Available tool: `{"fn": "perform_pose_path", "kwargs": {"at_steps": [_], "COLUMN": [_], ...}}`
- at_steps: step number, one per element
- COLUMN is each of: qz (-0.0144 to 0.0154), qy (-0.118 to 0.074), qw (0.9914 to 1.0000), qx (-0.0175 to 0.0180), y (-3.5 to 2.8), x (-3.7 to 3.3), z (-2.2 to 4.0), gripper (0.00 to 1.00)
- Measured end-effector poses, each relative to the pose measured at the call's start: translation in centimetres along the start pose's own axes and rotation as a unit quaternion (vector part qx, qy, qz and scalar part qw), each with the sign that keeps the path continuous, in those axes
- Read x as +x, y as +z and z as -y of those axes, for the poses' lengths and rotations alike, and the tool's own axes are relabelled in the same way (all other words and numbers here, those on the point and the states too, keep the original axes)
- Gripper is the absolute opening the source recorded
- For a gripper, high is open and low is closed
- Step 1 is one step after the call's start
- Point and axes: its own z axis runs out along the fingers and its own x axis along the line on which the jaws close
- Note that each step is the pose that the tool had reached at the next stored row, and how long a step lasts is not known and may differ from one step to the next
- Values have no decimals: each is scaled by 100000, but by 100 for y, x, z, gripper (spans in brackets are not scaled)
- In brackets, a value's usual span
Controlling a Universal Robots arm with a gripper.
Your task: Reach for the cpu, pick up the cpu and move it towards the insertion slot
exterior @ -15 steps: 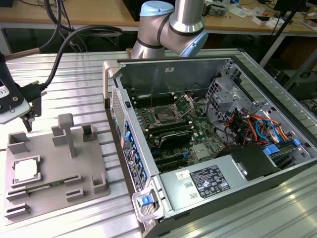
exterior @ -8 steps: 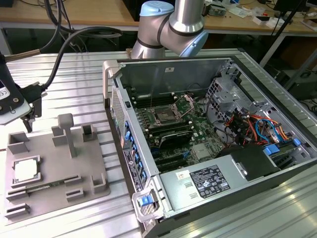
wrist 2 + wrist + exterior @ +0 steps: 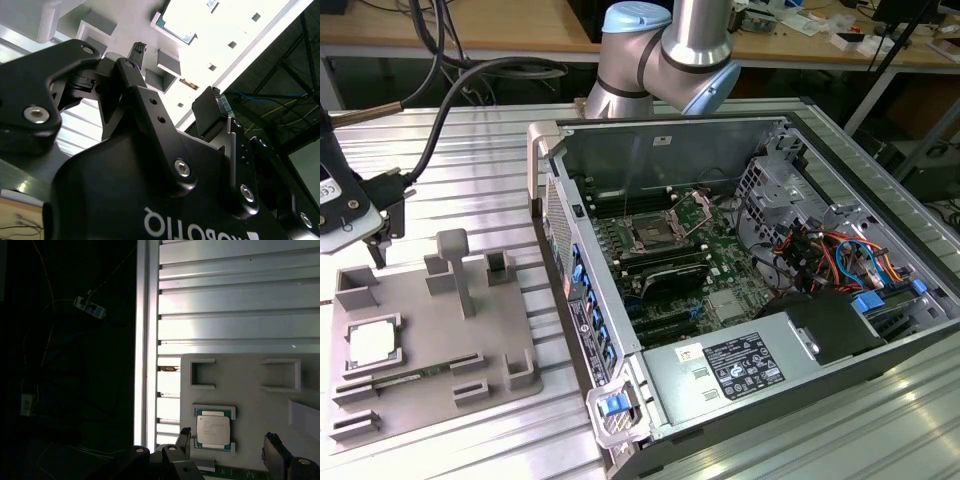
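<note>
At the far edge of the exterior view's left, the tool (image 3: pixel 382 235) hangs over the slatted metal counter (image 3: pixel 470 150), above the far corner of a grey tray (image 3: pixel 430 330). Its black fingers (image 3: pixel 184 436) stand apart with nothing clamped between them. The cpu (image 3: pixel 370 343) lies flat in a square recess of that tray, silvery top up, on the nearer side of the tool and clear of it. In the first wrist view the cpu (image 3: pixel 214 429) sits within the gap between the two fingertips, closer to one finger than the other, with the tool (image 3: pixel 227 436) above it and not touching. In the second wrist view the cpu (image 3: pixel 174 24) shows beyond the spread fingertips of the tool (image 3: pixel 175 72). Further toward the exterior view's right stands an open computer case (image 3: pixel 650 150), well apart from the tray. The insertion slot (image 3: pixel 653 236) lies on the board inside it, its metal frame shining. Behind the case rises the arm (image 3: pixel 670 50).
</note>
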Motion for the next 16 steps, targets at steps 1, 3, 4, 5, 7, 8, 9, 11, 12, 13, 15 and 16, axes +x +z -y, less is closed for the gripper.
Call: {"fn": "perform_pose_path", "kwargs": {"at_steps": [1,3,4,5,7,8,9,11,12,13,15,16], "qz": [0,-4,1,3,4,5,6,8,2,2,-2,-1], "qy": [1,1,0,-1,1,1,-1,0,1,0,-1,0], "qw": [100000,100000,100000,100000,100000,100000,100000,100000,100000,100000,100000,100000], "qx": [-1,3,-1,-1,-2,-4,-3,-5,-1,-1,1,3], "y": [2,3,5,6,7,10,12,24,28,32,39,42], "x": [0,0,0,0,0,0,0,0,0,0,0,0], "z": [0,0,0,0,0,0,0,1,1,1,2,2], "gripper": [66,66,66,66,66,66,66,66,66,66,66,66]}}
